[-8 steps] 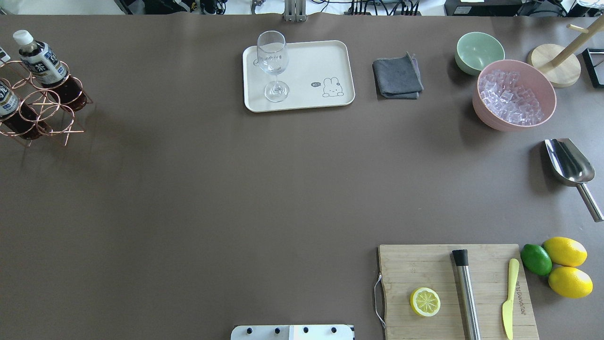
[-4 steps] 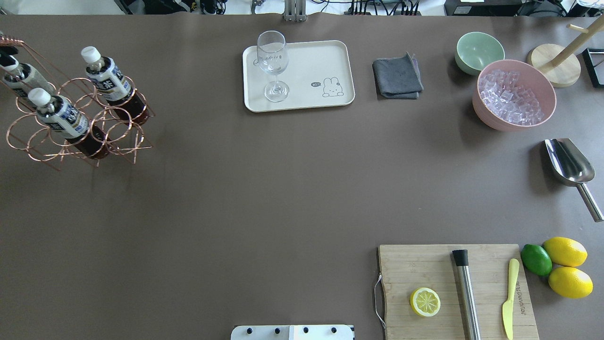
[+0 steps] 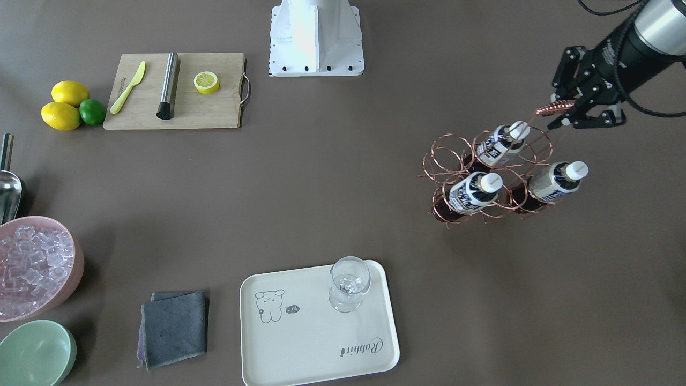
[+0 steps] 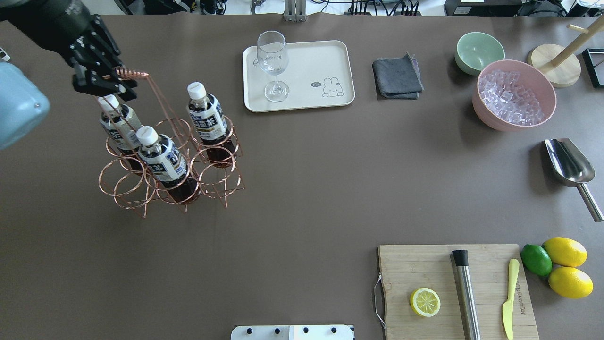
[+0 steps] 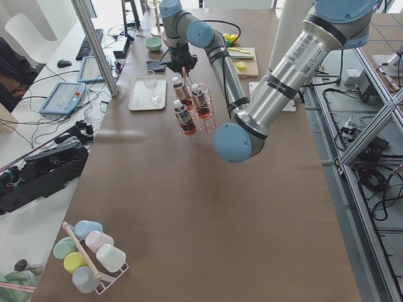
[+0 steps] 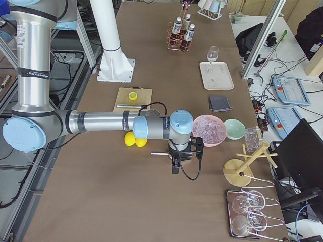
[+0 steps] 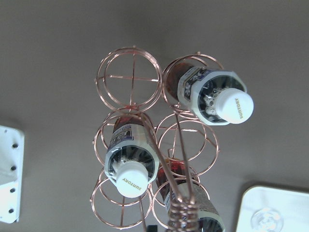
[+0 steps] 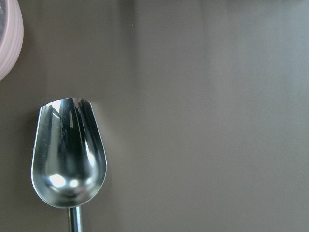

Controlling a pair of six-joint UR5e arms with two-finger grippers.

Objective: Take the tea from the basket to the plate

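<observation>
grips the coiled top of the wire handle of the basket with the left jaws, pinched narrow on the wire, over the left part of the bench. holds three bottles in three of the basket's six rings. has one tea in the ring nearest the plate, a second tea closer to the robot's side, and a third tea just below the jaws beside the handle. shows all three with white caps up and dark liquid low in the rings. cannot tell from these views whether the basket's feet touch the bench.

sits the plate at the far middle of the bench, well apart from the basket. bears a stemmed glass upright on the end toward the basket and a small cartoon drawing on the other end.

hangs the right jaws low over the steel scoop, near the pink bowl of ice. holds them wide open.

lies a folded grey cloth just beyond the plate's other end, then a pale green bowl touching or nearly touching the pink one. carries on the wooden cutting board, at the near right, a lemon half, a steel bar and a yellow knife. groups a lime and two lemons just beside the board's right edge.
</observation>
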